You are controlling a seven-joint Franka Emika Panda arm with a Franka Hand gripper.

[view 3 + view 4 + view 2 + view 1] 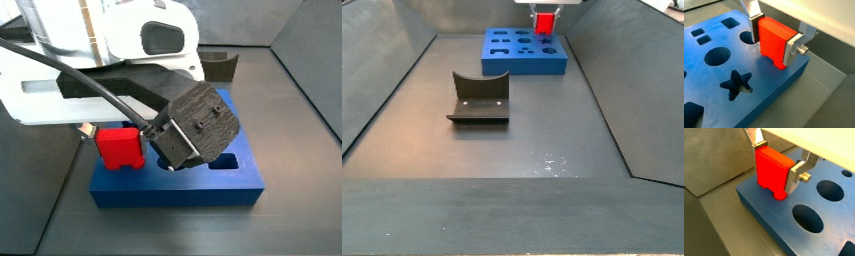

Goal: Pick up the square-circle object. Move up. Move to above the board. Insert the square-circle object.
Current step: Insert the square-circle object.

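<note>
Square-circle object [773, 42] in hand [774, 37], over board [724, 70], grey floor [516, 150]

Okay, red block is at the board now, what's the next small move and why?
Probably keep pressing straight down. The gripper holds the square-circle object upright between its fingers, its lower end already at a hole in the board near the edge, most of it above the surface.

A dark grey matte floor [502, 150] lies between sloping grey side walls [382, 60], evenly lit.
</note>
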